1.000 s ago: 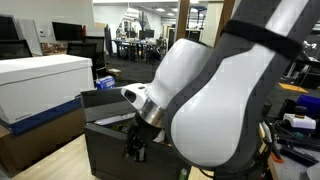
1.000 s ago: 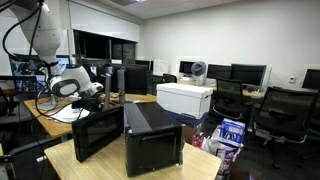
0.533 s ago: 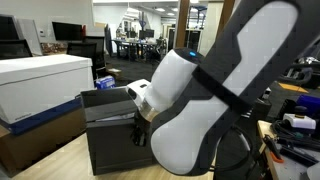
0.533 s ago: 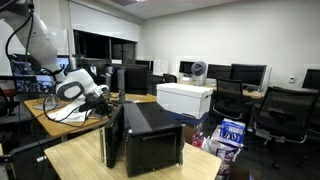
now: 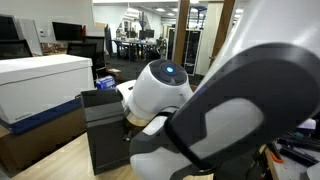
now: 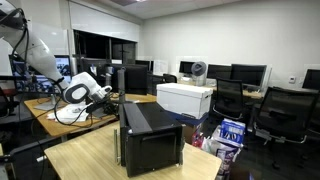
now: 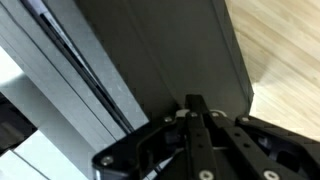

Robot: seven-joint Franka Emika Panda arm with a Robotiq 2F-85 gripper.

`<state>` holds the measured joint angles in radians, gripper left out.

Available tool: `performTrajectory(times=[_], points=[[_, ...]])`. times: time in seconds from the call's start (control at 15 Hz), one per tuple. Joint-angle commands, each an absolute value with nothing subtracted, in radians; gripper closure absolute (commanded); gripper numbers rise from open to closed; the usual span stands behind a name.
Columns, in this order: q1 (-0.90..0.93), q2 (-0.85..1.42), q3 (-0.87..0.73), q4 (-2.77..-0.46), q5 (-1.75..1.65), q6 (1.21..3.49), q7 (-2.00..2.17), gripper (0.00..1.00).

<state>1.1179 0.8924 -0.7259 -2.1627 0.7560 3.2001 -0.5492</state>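
Observation:
A black box-shaped cabinet (image 6: pixel 152 135) stands on a wooden table (image 6: pixel 70 162); it also shows in an exterior view (image 5: pixel 105 135). Its side door (image 6: pixel 120 135) stands almost flush against the body. My gripper (image 6: pixel 108 97) is at the door's upper outer edge, fingers together and holding nothing. In the wrist view the shut fingers (image 7: pixel 195 108) press close to the dark door panel (image 7: pixel 150 50). In an exterior view the arm's white body (image 5: pixel 160 90) fills the frame and hides most of the gripper.
A white box (image 6: pixel 186 98) sits behind the cabinet and shows in both exterior views (image 5: pixel 40 82). A coloured package (image 6: pixel 228 133) lies beside it. Office chairs (image 6: pixel 275 110), monitors and a cluttered desk with cables (image 6: pixel 60 110) surround the table.
The cabinet door has swung from wide open to almost shut. My gripper and arm have moved along with it, toward the cabinet body.

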Motion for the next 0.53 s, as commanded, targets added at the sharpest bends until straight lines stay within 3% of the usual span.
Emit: performTrajectory(times=[0.0, 0.4, 0.47], points=[[1.217, 1.079, -0.875, -2.085, 0.786, 3.107, -0.408, 0.98], [1.252, 1.235, -1.015, -1.973, 0.715, 2.818, -0.187, 0.98], [1.203, 1.168, -0.985, -1.979, 0.543, 2.781, -0.097, 0.98]])
